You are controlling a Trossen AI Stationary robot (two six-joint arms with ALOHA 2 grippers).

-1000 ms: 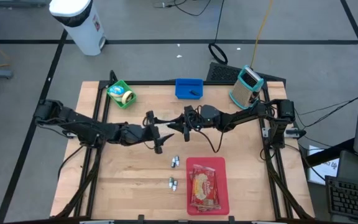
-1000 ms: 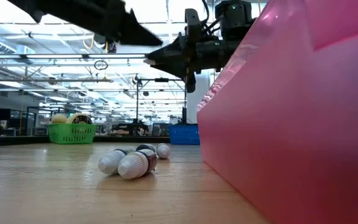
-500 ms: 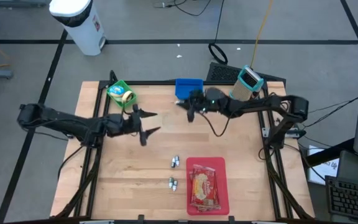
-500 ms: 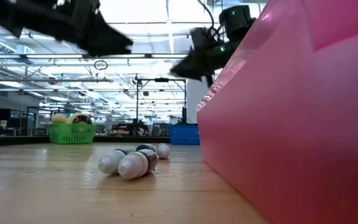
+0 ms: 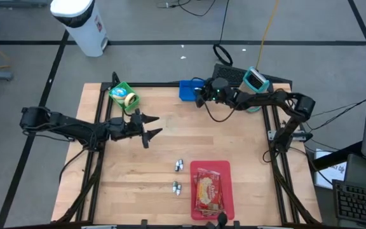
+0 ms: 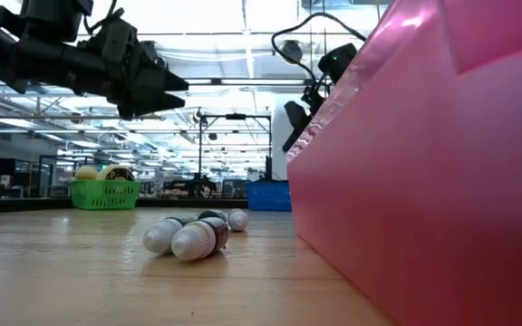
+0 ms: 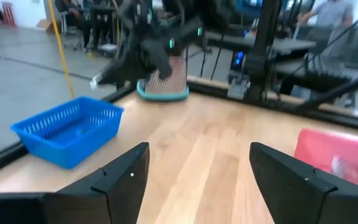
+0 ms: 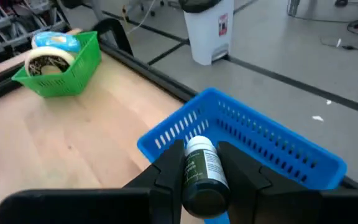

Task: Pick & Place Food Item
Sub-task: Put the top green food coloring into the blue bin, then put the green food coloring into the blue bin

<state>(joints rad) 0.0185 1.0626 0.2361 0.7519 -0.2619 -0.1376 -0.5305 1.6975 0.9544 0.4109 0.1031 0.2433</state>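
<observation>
Right gripper (image 8: 199,163) gripping bottle (image 8: 202,171) over blue basket (image 8: 272,146)

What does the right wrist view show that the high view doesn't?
Only the right wrist view shows a small dark bottle clamped in the right gripper above the blue basket. Only the high view shows the red tray and the left gripper, open. Both show the blue basket and the green basket.
</observation>
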